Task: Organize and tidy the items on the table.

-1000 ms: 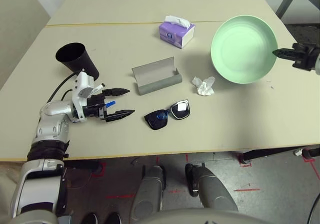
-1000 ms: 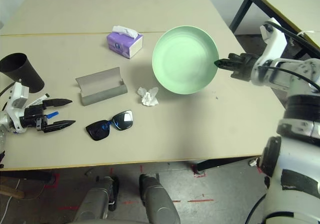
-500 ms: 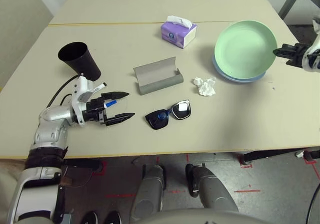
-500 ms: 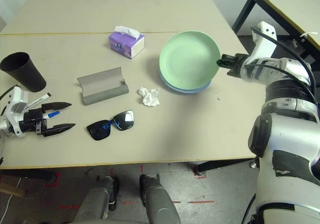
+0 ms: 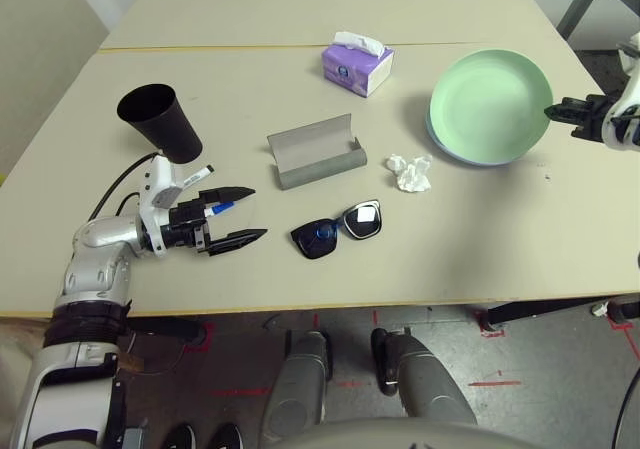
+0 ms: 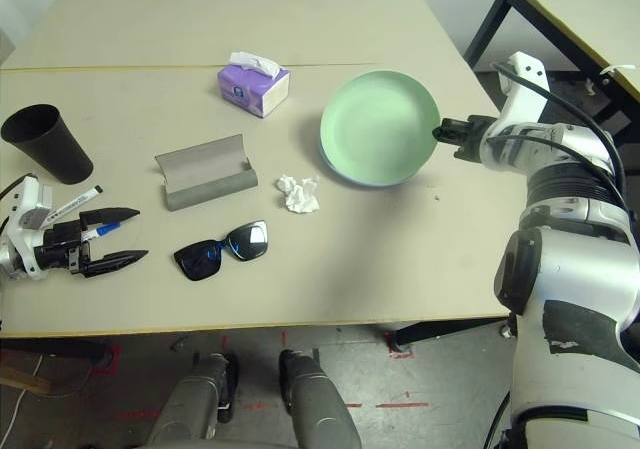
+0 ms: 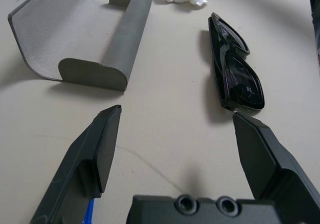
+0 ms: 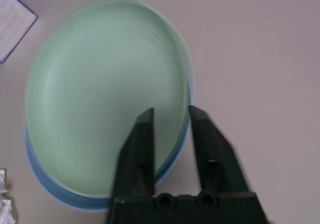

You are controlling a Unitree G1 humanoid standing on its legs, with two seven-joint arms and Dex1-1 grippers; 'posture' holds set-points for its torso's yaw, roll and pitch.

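Over on the left side of the tabletop [image 5: 250,99], the black cup [image 5: 160,121] stands upright near the far-left edge. Just in front of it is the left gripper [image 5: 228,215], lying low over the top with its two fingers [image 7: 102,149] spread wide and holding nothing. Two markers [image 5: 205,191] lie right beside that gripper, one with a blue cap and one with a black cap.

The sunglasses [image 5: 337,228] are the next thing along, close past the tips of those fingers. Their long side runs across, from the left gripper toward the middle of the tabletop, so the fingers point almost along them. The left arm is much nearer to them than the right arm is. I think a grab would need the fingers to close across the thin part.

Behind the sunglasses sits the grey glasses case [image 5: 314,152], open and empty. A crumpled tissue [image 5: 408,172] lies a bit to its right. A purple tissue box [image 5: 357,60] stands farther back.

On the right, the green plate [image 5: 488,105] is right above the blue plate [image 8: 47,184]. The right gripper [image 8: 171,115] is at the plate's rim, its fingers parted only a little, one on each side of the rim. They are just opening to let go of it.

The tabletop is beige and smooth, with a thin yellow line across it. Below its edge you can see a grey floor with red marks.
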